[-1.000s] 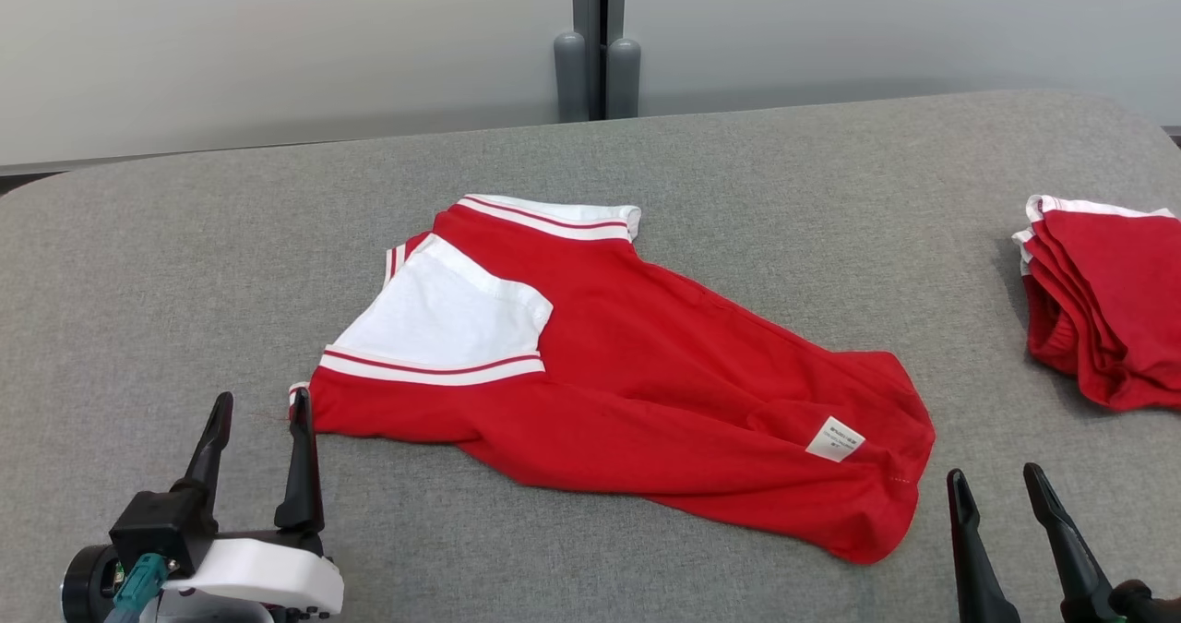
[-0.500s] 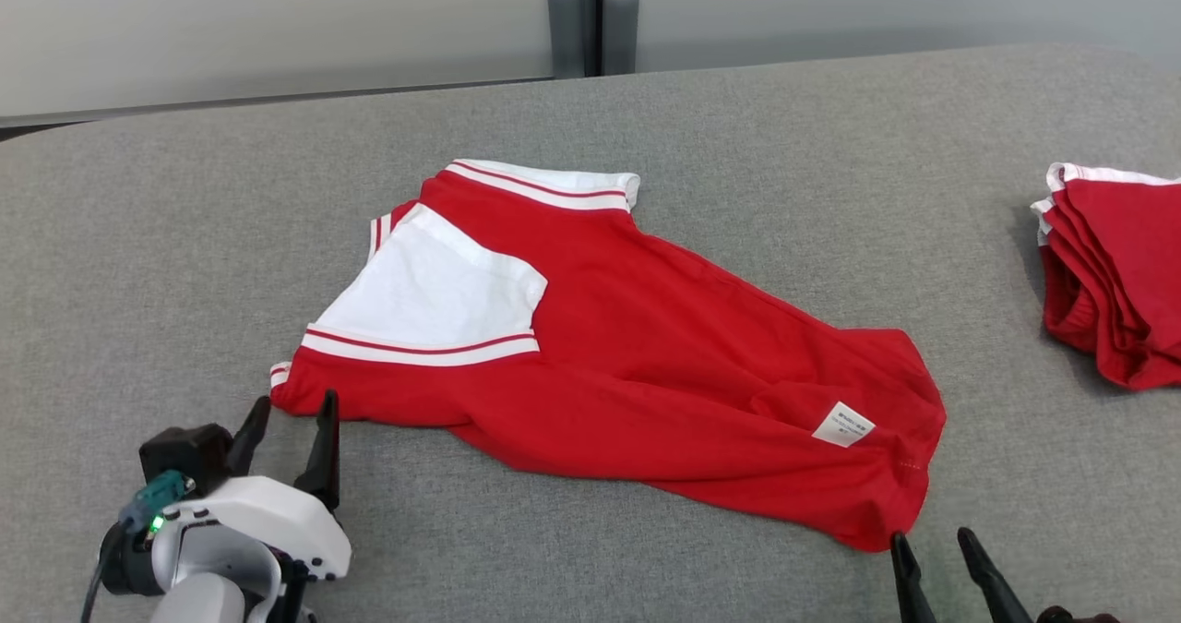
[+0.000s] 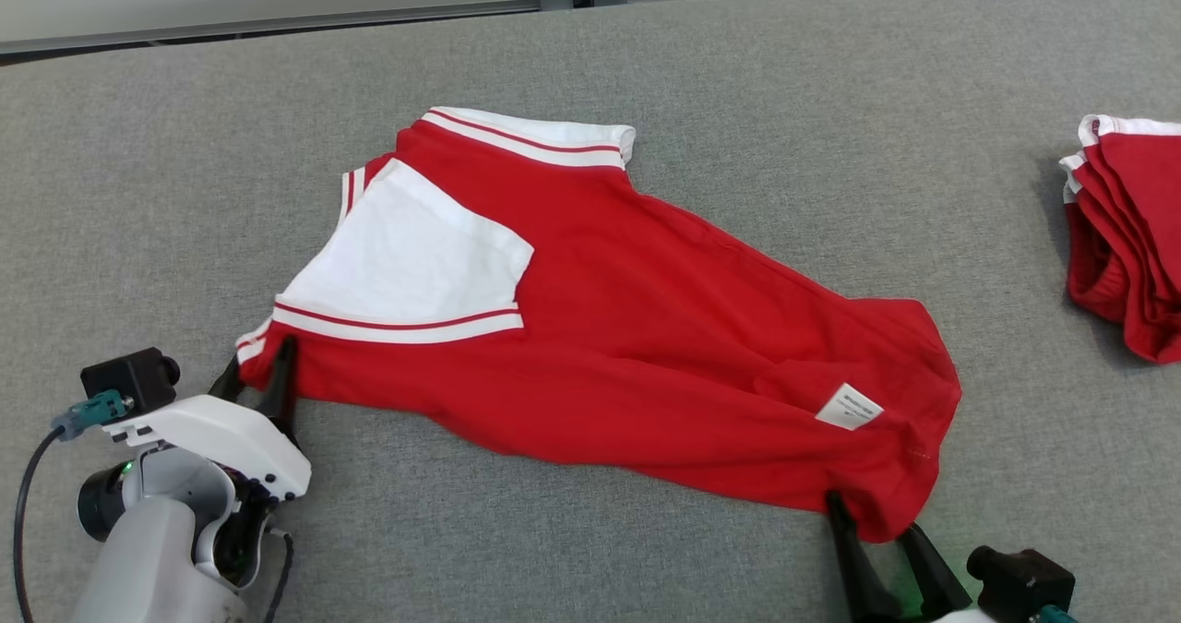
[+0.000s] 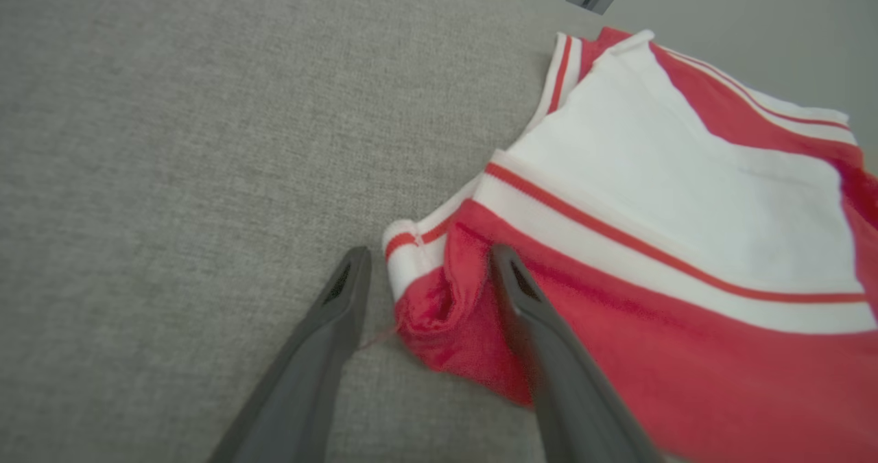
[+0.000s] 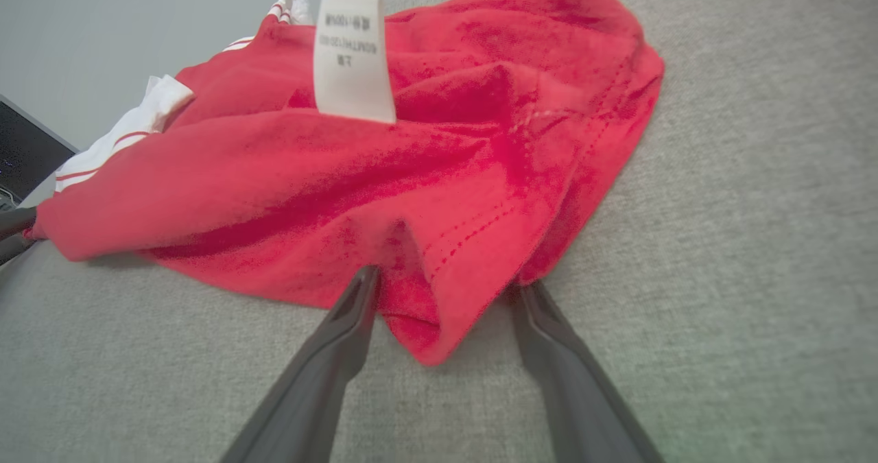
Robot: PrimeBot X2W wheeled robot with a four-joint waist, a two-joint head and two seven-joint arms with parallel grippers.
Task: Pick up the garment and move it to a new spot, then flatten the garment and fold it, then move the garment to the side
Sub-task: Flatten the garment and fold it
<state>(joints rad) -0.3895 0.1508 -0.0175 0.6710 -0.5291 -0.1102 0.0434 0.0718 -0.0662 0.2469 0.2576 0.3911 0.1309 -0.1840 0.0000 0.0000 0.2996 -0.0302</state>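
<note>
Head view, room: the grey surface [image 3: 738,60] lies bare on the left, along the far side, and between the garment [image 3: 646,328] at centre and a folded red stack [image 3: 1130,235] well apart at the right.
Head view, count: one spread garment, one white label [image 3: 849,407], one stack, and the left end effector [image 3: 256,376] and right end effector [image 3: 872,531].
Head view, cut off: the stack runs off the right edge, so its pieces cannot be counted.
Left wrist view: the left end effector is spread apart, with the garment's striped corner between its fingers.
Right wrist view: the right end effector is spread apart, straddling the red hem corner. Cloth partly covers its fingertips.
</note>
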